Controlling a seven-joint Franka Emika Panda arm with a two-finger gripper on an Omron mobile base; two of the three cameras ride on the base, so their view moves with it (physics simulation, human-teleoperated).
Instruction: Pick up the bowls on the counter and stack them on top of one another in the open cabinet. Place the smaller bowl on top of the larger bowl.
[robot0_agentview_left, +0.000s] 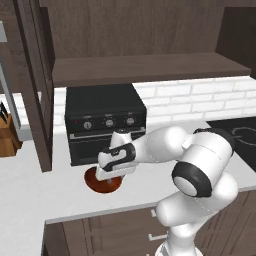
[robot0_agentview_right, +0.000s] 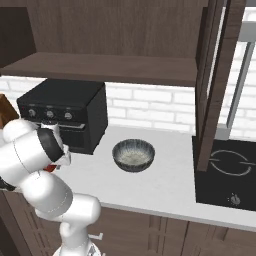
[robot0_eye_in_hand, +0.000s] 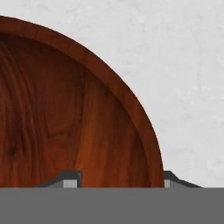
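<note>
Hand view: glossy reddish-brown smaller bowl (robot0_eye_in_hand: 65, 118), wood-grained; gripper (robot0_eye_in_hand: 120, 179) straddles its rim, grip seemingly unsettled

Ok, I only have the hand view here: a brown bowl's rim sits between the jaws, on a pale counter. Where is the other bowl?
Observer: The grey bowl stands on the counter to the right of a black oven, well apart from the arm.
Operator: And what is around the brown bowl?
Observer: In the left base view the brown bowl lies on the counter just in front of that oven, under the hand.
Operator: Where is the cabinet it goes in?
Observer: Its shelf runs along the wall above the oven, and its tall door stands open at the left.
</note>
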